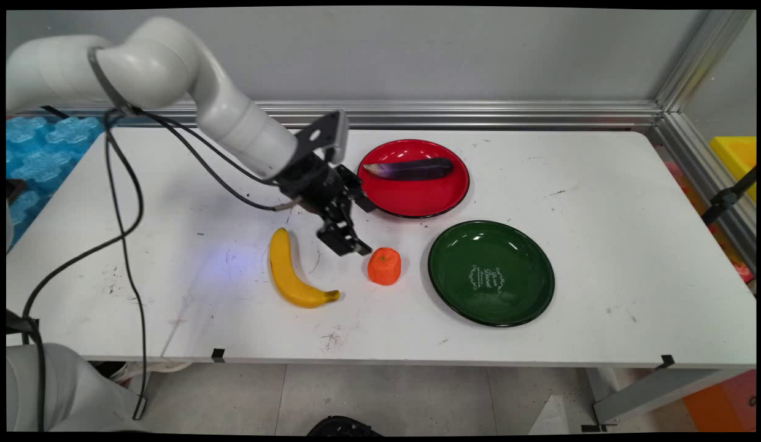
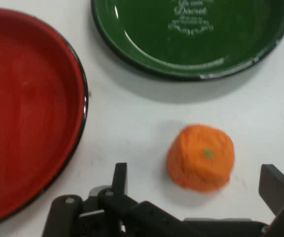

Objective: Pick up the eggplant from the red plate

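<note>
I've got the gripper (image 2: 196, 190) spread wide and empty, the orange (image 2: 201, 157) sitting below and ahead of the fingers (image 2: 276, 186), nearer the right one, which I reckon could knock it rolling toward the green plate (image 2: 132, 52).

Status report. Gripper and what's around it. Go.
Gripper open, well above the table, fingers above and short of the orange fruit, not touching. Banana beside it. Green plate empty; eggplant on red plate.

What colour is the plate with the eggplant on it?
Red, with a thin dark rim. The plate holding the eggplant shows best in the main view.
</note>
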`<state>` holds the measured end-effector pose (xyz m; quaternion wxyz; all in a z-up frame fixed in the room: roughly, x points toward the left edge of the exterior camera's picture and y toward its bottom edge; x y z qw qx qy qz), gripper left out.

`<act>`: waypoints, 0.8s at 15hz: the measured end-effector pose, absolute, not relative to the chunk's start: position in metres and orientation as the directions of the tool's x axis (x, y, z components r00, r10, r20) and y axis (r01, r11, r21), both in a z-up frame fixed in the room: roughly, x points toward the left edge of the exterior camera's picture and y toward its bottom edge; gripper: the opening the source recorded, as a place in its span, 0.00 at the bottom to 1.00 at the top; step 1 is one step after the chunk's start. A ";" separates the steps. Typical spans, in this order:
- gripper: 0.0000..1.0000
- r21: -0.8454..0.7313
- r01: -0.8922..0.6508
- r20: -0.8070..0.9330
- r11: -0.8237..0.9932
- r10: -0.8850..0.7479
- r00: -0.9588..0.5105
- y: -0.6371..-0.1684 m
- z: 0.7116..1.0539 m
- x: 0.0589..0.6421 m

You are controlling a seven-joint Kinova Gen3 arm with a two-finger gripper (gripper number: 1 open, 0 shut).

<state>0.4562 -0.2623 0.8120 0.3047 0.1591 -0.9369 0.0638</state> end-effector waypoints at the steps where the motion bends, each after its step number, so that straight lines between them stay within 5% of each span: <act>1: 1.00 -0.022 -0.333 0.586 0.943 -0.258 -0.768 -0.261 0.815 0.461; 12: 1.00 -0.002 -0.320 0.475 0.947 -0.280 -0.834 -0.229 0.830 0.547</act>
